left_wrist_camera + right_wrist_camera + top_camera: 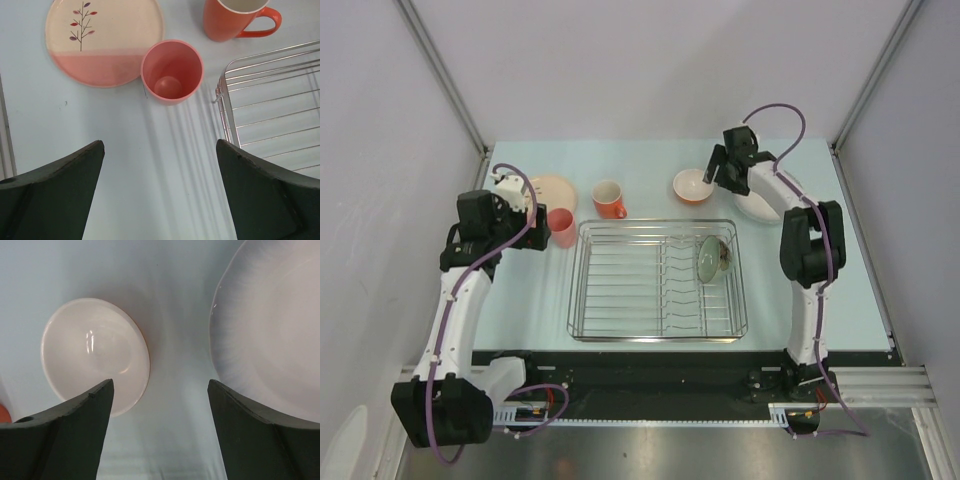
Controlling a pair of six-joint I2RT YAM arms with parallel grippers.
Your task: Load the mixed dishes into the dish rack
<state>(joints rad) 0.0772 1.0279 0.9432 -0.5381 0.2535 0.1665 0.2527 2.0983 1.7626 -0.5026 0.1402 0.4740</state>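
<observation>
left gripper [160,145] spread wide and empty, just short of the pink cup [172,72]; right gripper [160,382] open too, hanging between orange bowl [95,355] and white plate [275,330]; green bowl [712,257] sits in the rack [655,222].

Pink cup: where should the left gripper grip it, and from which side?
Probably take the pink cup by its wall, one finger inside the open mouth, coming from above: it stands upright, clear of the dish rack, ahead of the open left gripper.
</observation>
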